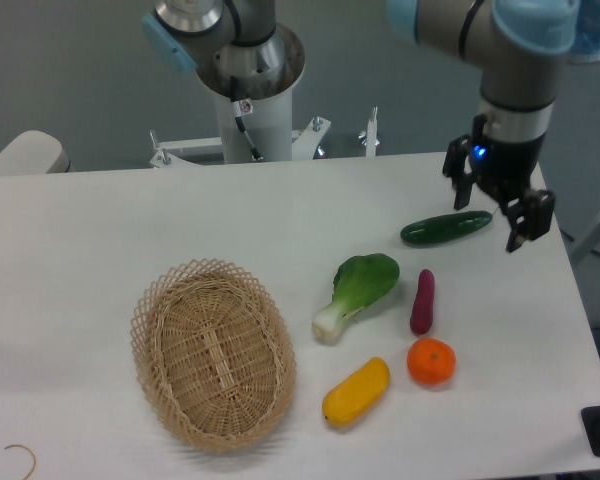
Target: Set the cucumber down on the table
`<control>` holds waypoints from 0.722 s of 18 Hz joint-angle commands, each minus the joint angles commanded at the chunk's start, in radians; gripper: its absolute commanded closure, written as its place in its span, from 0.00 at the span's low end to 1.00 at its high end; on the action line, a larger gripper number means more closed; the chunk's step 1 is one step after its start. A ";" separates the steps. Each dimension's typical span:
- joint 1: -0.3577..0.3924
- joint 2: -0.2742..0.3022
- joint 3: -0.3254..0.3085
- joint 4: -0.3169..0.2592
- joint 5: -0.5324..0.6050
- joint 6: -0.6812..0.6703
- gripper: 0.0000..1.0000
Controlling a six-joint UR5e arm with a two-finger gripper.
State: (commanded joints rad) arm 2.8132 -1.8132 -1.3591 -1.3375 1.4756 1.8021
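1 cucumber is seen lying flat on the worktop, beyond the purple vegetable. Hand is spread, released, just right of its stem end, holding nothing. Judged light, stiff, glossy, likely slippery; best gripped across mid-length.

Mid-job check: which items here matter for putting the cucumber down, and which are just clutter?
Job items: cucumber, table, tool.
Just lying about: wicker basket, bok choy, purple vegetable, orange, yellow vegetable.
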 joint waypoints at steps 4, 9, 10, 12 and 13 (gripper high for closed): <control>0.063 0.000 0.005 -0.017 0.017 0.185 0.00; 0.094 0.002 -0.003 -0.019 0.015 0.273 0.00; 0.092 0.003 -0.003 -0.017 0.014 0.261 0.00; 0.091 0.006 -0.003 -0.017 0.014 0.260 0.00; 0.091 0.008 -0.005 -0.017 0.012 0.260 0.00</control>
State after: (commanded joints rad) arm 2.9038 -1.8055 -1.3637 -1.3545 1.4880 2.0617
